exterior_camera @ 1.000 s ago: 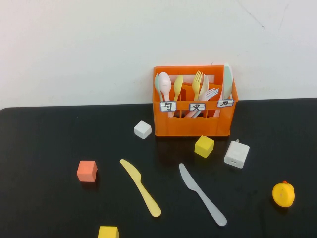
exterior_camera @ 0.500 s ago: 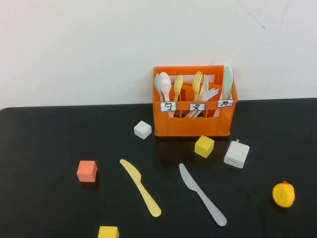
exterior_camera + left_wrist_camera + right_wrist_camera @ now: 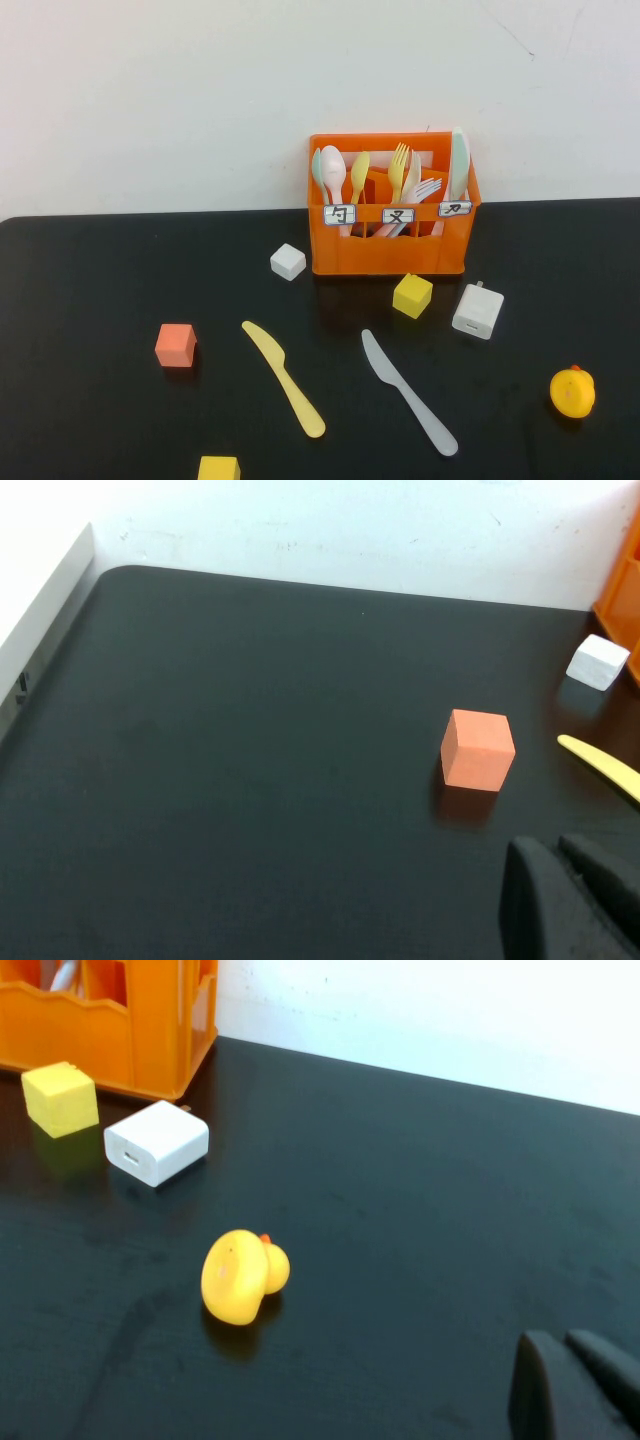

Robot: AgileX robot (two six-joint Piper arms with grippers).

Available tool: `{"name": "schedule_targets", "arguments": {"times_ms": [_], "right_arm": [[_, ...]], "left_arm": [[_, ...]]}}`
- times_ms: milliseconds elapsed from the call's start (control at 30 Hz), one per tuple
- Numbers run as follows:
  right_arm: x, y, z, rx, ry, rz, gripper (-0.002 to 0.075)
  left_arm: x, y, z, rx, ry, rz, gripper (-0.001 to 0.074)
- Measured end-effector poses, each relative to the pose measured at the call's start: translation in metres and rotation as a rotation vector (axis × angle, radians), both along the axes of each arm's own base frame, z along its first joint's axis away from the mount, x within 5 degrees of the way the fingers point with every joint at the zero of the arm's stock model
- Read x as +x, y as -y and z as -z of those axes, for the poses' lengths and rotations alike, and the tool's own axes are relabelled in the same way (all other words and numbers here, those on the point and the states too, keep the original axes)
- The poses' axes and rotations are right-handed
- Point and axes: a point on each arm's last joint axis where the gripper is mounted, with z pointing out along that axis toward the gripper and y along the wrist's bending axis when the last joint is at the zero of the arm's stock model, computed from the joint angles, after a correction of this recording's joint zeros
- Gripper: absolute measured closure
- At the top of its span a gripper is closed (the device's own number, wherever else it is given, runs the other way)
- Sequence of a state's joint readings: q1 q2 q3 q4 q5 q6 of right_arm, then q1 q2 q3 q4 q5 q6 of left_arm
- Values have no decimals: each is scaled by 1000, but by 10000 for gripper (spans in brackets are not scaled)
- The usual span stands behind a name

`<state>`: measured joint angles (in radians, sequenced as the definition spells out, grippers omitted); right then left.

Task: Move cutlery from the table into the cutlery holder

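Two knives to move, both lying flat on the table (image 3: 90,300): yellow knife (image 3: 283,378) near-centre, grey knife (image 3: 408,392) just right of it, apart, both running diagonally with handles toward the near side. Cutlery holder (image 3: 390,250) sits at the far edge against the wall, already holding spoons, forks and one pale green knife (image 3: 459,165) in its right compartment.

Left end effector (image 3: 570,895) parked low on the near left, fingers pressed together, holding nothing; orange cube (image 3: 478,750) just ahead of it, tip of the yellow knife beyond. Right end effector (image 3: 575,1385) parked near right, also fully closed and empty, yellow duck (image 3: 243,1276) in front of it. Neither arm shows in the high view.

Handling guess: thin plastic, very light, stiff enough not to sag, but flat on glossy black, so slippery and hard to get fingers under. Likely best to pinch across the narrow handle near mid-length, fingers straddling the width, press down gently to stop it skating. Light part will swing in the grip; tilt upright before dropping in the right compartment.

Clutter near the holder: white cube (image 3: 288,261), yellow cube (image 3: 412,295), white charger (image 3: 478,311). Another yellow cube (image 3: 218,468) at near edge.
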<state>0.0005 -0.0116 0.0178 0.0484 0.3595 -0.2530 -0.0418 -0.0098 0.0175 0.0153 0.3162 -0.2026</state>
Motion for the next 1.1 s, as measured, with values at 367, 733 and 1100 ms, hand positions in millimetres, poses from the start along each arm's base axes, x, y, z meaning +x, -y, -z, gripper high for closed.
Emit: {"name": "schedule_targets", "arguments": {"times_ms": [367, 733, 1100], "right_arm": [[0, 0, 0, 0, 0, 0, 728], [0, 0, 0, 0, 0, 0, 728], [0, 0, -1, 0, 13, 1, 728]], "left_arm": [[0, 0, 0, 3, 0, 0, 737], [0, 0, -1, 3, 16, 0, 737], [2, 0, -11, -2, 127, 3, 737]]}}
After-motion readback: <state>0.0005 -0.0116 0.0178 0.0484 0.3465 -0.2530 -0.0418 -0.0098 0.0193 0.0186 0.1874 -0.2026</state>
